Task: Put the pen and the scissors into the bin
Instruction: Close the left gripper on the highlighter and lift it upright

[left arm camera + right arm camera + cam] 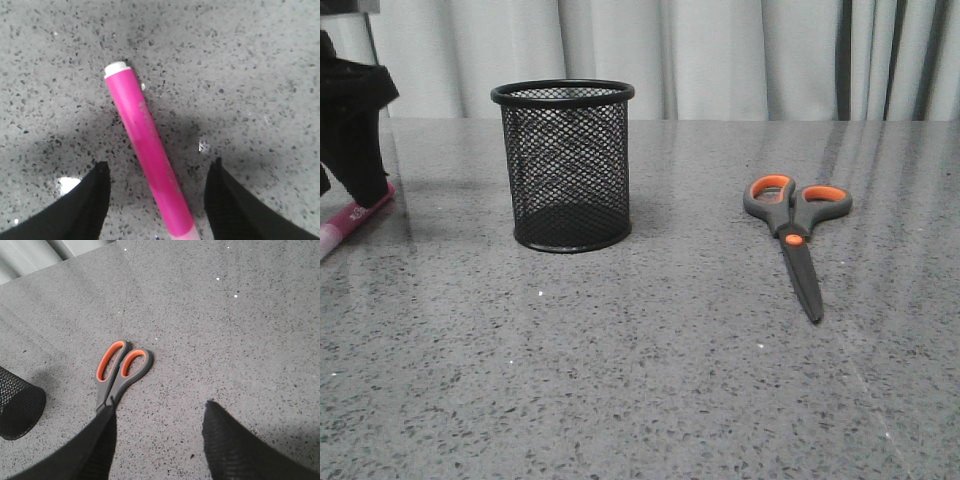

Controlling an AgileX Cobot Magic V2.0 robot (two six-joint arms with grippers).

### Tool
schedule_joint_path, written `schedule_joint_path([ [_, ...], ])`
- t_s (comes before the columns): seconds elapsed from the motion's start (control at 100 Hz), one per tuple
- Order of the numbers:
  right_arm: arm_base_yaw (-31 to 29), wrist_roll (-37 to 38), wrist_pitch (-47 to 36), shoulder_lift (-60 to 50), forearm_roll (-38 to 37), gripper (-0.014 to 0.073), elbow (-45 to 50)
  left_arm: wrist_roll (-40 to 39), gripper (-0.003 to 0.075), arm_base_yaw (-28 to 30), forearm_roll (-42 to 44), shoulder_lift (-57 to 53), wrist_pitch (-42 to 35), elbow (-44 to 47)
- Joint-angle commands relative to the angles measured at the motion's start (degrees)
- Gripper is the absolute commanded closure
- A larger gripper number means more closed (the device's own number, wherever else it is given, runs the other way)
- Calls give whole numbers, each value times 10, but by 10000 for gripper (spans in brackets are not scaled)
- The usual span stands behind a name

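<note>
left gripper (157,187): hanging low over the table at the far left of the front view, jaws spread apart, one finger sitting on each side of the pen, neither finger touching it, nothing being held
left fingers (87,200): showing as two black tips, table surface visible between each tip and the pen
pen (147,155): lying flat on the table, magenta body running between the left fingers, whitish cap end pointing away from the gripper; in the front view only a pink stretch is showing under the left arm, well left of the bin
right gripper (157,432): hovering above the table, jaws released, gripping nothing; not showing in the front view
scissors (795,230): lying flat and closed, right of the bin and well apart from it, orange-lined loops facing the curtain, blades pointing toward the camera; in the right wrist view one black finger is covering the blade part, loops staying visible
bin (565,165): standing upright left of centre, mesh looking empty, apart from both pen and scissors
table (640,380): grey speckled stone-look top, carrying everything
curtain (740,55): pale folds hanging behind the table
</note>
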Motion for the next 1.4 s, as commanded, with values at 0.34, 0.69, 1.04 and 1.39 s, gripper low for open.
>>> schedule_joint_path([
  [0.34, 0, -7, -38, 4, 10, 244, -20, -13, 342, -6, -22, 16, -38, -18],
  [0.69, 0, -7, -38, 4, 10, 244, -19, -10, 742, -9, -24, 17, -35, -18],
  [1.04, 0, -7, -38, 4, 10, 244, -19, 2, 742, -53, -16, -74, -89, -18],
  [1.39, 0, -7, -38, 4, 10, 244, -19, 2, 742, -117, -21, -205, -242, -10],
])
